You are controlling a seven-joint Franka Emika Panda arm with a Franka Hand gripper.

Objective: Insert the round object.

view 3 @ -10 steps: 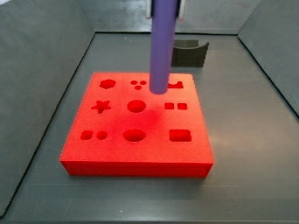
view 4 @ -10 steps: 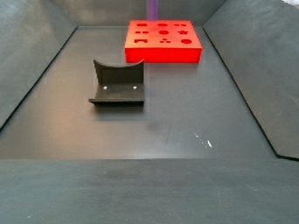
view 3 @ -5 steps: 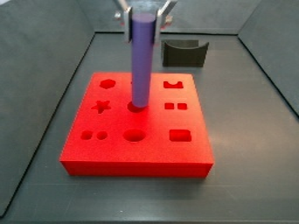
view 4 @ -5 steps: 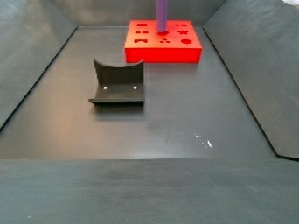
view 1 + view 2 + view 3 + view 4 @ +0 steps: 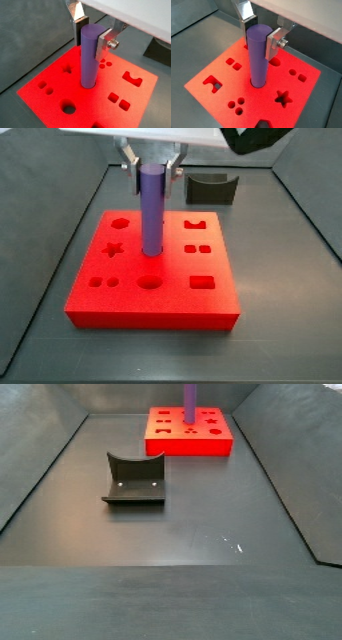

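Observation:
The round object, a tall purple peg [image 5: 151, 213], stands upright with its lower end in the centre round hole of the red block [image 5: 174, 268]. My gripper [image 5: 154, 168] is above the block and shut on the peg near its top. In both wrist views the silver fingers [image 5: 103, 42] [image 5: 274, 42] press the peg [image 5: 89, 57] [image 5: 256, 57] from two sides. The gripper [image 5: 92, 32] [image 5: 261, 31] sits over the middle of the block [image 5: 150, 92] [image 5: 308, 92]. In a side view only the peg [image 5: 191, 402] shows above the block [image 5: 187, 447].
The block has several other shaped holes: star, hexagon, squares, small rounds and a notch. The dark fixture [image 5: 209, 188] stands behind the block; in a side view it [image 5: 134, 481] stands on the dark floor, apart from the block. Grey walls enclose the floor.
The gripper has come down with the peg. The peg hung above the block's back part a second ago; now its lower end sits in the centre round hole.

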